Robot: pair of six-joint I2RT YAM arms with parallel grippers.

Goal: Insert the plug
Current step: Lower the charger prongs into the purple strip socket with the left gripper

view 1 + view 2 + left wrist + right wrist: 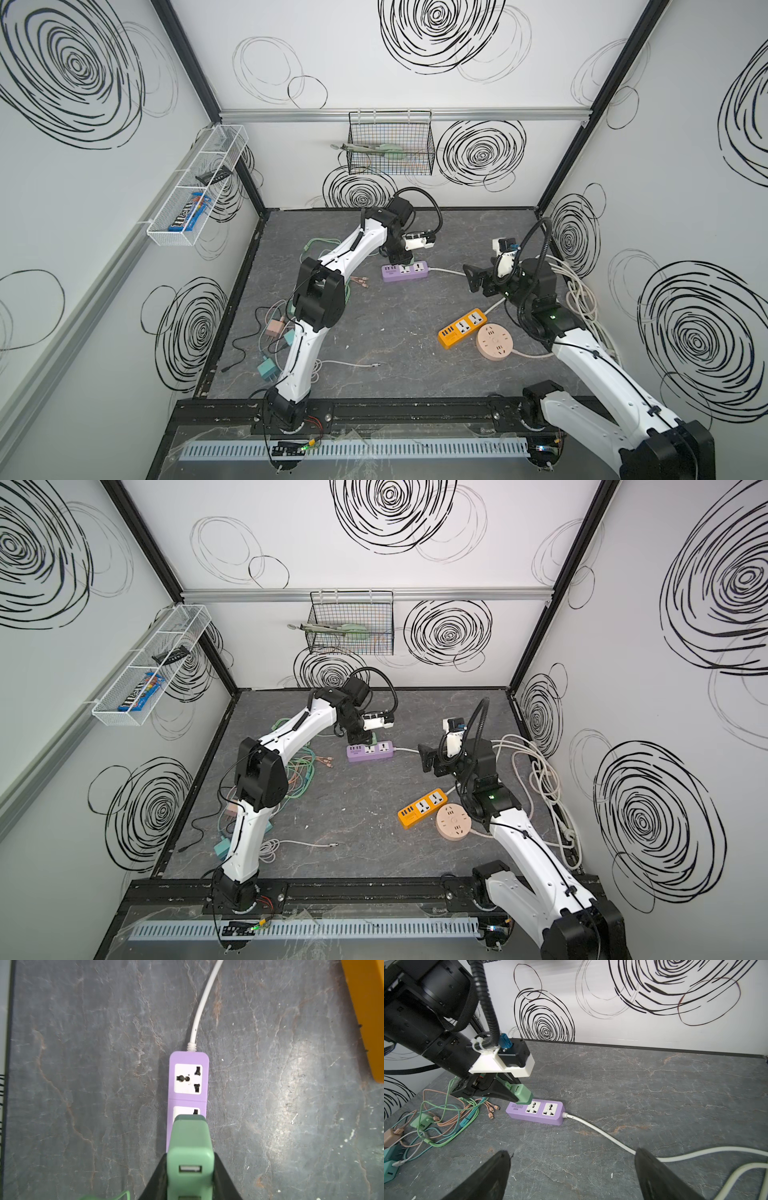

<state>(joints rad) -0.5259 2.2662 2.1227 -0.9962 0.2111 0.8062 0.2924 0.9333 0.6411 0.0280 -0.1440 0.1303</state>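
Left hand [190,1159] is clamped on the green charger plug [190,1136], holding it by its flat sides. The plug's lower end is on or just above the purple power strip [187,1100], over the socket farther from the cord exit. The prongs are hidden, so I can't tell if they're in the slots. Right hand [573,1152] is spread wide and empty, hanging well apart from the strip, above its white cord [600,1131]. Main risk as I see it: nothing pins the strip, so an off-centre push likely skates it or tips it rather than seating the prongs. From the right wrist view the plug looks tilted and biased toward the label end, so the prongs may land on the socket face. Second risk: with only a side grip, the plug could pivot between the fingers under load. The cable tangle [446,1113] sits just beside the strip's far end and could snag. The bench [374,332] is a dark grey stone-look slab, veined and scuffed with white flecks. It looks slick, with little friction to help. An orange power strip [462,328] and a round pink socket [495,341] lie touching, nearer the right arm's base. The room is a closed cell with white walls [540,62] covered in black scribbled rings, a wire basket [390,143] on the back wall and a mesh shelf [195,183] on the left.
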